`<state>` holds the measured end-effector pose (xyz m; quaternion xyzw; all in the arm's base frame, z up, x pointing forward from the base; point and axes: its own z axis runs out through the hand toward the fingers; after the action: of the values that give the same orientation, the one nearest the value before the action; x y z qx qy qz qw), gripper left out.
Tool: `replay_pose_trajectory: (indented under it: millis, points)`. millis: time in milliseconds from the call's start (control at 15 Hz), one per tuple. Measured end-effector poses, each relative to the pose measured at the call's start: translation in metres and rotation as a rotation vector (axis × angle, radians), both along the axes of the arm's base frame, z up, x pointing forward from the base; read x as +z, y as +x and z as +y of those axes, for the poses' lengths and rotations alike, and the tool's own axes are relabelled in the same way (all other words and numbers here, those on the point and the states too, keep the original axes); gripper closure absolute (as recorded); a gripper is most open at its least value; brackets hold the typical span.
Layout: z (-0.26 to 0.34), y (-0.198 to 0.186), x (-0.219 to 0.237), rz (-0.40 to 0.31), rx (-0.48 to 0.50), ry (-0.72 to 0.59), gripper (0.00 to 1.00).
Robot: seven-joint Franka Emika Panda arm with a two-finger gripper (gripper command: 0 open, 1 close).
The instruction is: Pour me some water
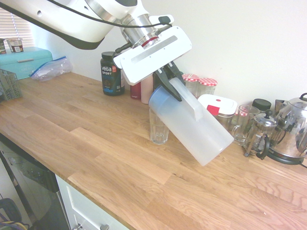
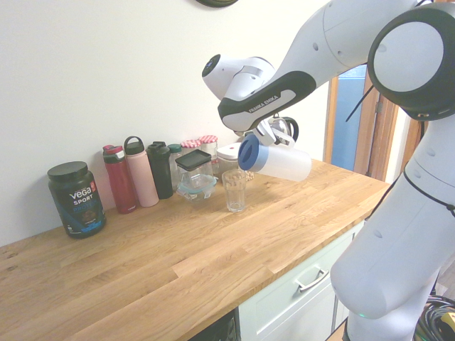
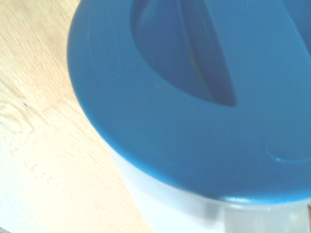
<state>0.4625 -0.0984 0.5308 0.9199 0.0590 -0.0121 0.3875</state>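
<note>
- My jaws were closed on the handle of the jug, the fingers drawn in around it with no wide gap; the jug hung off the bench, tipped well over.
- The glass stood upright on the bench, just below the lid. I could make out no stream between them and no water in the glass, so I judged the pour not yet begun, or the jug perhaps empty.
- My worst worry was aim: I could not tell whether the lid's outlet lined up with the glass's mouth. A small sideways error would have sent water down the outside and over the wood.
- If the outlet was turned shut, more tilt would have brought nothing, then perhaps a sudden gush round the rim.
- The lid could have worked loose under the water's weight, had it not been seated firmly.
- I had only the handle, so a heavy body could have twisted in my grip and swung the lid away.
- The lid sat near enough to the glass that dipping as I tilted might have knocked it over.
- Splashes could have reached the tub close by.
- My wrist view was mostly lid and hid the glass, so overfilling could have gone unseen there.
</note>
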Motion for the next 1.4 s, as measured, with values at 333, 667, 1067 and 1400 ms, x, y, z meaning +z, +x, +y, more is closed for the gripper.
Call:
replay_pose_trajectory:
  millis: [333,667,1067,1400]
  points:
    - [0.004,0.002,-0.008,0.007,-0.001,-0.009,1.00]
    - [-0.033,-0.033,0.047,-0.111,-0.067,0.195,1.00]
    - [-0.116,-0.096,0.077,-0.288,-0.275,0.517,1.00]
    - [-0.135,-0.115,0.042,-0.409,-0.514,0.668,1.00]
